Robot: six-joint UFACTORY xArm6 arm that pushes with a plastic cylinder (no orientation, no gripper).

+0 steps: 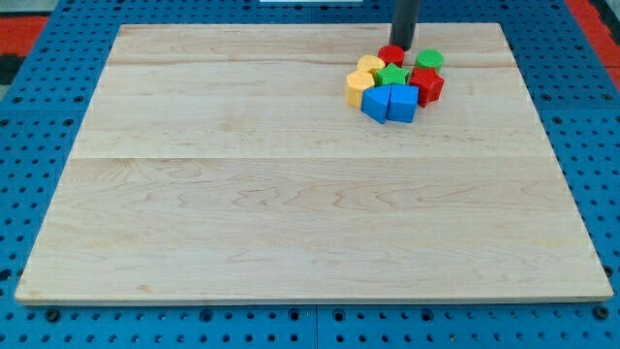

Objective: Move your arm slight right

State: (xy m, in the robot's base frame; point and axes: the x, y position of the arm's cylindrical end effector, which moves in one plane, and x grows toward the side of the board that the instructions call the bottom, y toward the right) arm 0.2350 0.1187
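My rod comes down from the view's top and my tip (402, 47) rests at the top edge of a tight cluster of blocks, touching or just behind the red round block (390, 54). The cluster holds a green round block (429, 60), a yellow block (370, 65), a green star block (392, 76), two red blocks (427, 84), a yellow hexagonal block (359, 88) and two blue blocks (376, 102) (402, 102). All lie in the upper right part of the wooden board (242, 194).
The wooden board lies on a blue perforated table (29, 145). A red area (24, 24) shows at the view's top left corner and another at the top right.
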